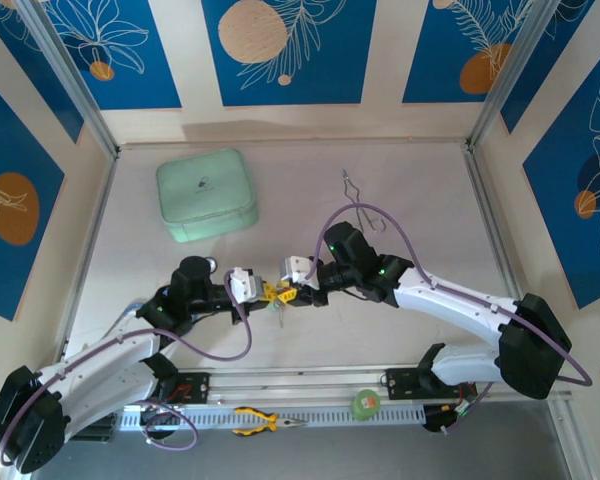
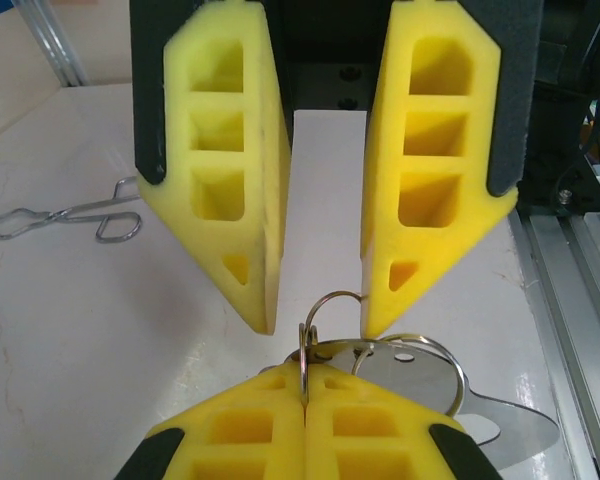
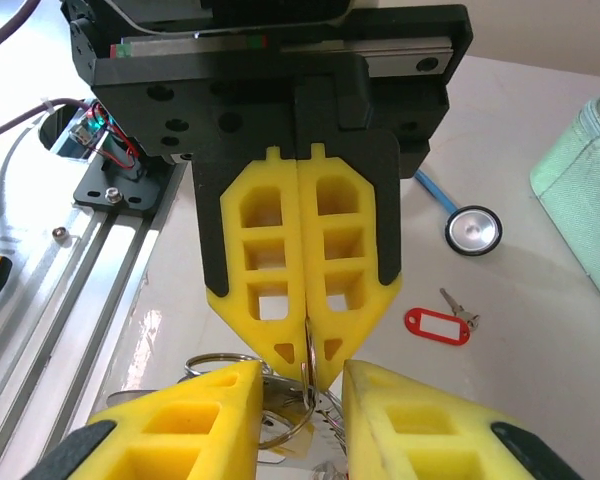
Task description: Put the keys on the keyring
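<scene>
Yellow foam fingers of the left gripper (image 2: 304, 380) clamp the keyring (image 2: 303, 348); right gripper (image 2: 321, 322), jaws apart, straddles it

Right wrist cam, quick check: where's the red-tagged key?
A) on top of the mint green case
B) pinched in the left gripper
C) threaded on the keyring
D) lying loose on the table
D: the red-tagged key lies flat on the table, apart from the left gripper, which is shut on the keyring.
</scene>
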Available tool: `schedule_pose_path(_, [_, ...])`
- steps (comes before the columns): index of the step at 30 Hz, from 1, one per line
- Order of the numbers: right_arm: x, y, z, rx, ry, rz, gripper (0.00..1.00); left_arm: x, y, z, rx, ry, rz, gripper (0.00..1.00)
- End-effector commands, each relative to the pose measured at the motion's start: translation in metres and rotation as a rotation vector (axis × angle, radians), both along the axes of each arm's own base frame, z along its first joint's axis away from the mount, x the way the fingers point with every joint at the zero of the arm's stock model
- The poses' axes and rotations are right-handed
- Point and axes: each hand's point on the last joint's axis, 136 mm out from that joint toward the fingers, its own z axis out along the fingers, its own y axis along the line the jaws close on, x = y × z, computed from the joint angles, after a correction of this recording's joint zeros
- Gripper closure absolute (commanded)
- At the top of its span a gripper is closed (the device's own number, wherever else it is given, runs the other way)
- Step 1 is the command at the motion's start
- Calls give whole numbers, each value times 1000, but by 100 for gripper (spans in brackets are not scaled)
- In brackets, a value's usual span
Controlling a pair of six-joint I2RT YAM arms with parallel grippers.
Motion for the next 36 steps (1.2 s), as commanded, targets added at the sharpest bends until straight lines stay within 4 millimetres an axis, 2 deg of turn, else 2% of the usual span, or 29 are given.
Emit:
schedule_pose_path(1, [-1,5,11,24,-40,38,75,-8,-4,8,-29,-46,-54,100])
schedule_pose_path(9, [9,5,4,-11,-81,8,79,-10,-5,9,-36,-49,-69,100])
schedule_pose_path(19, [6,10,-2,-34,-102,47,80,-11,-7,13,-54,-53,-80,100])
schedule_pose_path(22, [4,12,-6,-56,-108,67,88,-11,-8,18,-67,-61,-85,100])
schedule_pose_path(24, [5,12,-8,-73,-110,74,99,-11,-8,19,-71,-60,-82,100])
schedule_pose_path(27, [5,9,-7,-89,-116,72,100,-8,-6,17,-60,-51,-56,99])
schedule_pose_path(29, [5,6,-6,-106,-121,66,100,-3,-2,14,-36,-35,-8,76])
schedule_pose_path(31, [6,3,-6,-131,-122,60,100,0,3,9,-7,-20,27,63])
schedule_pose_path(36, [6,-3,-8,-193,-121,48,100,-2,12,-1,67,25,57,59])
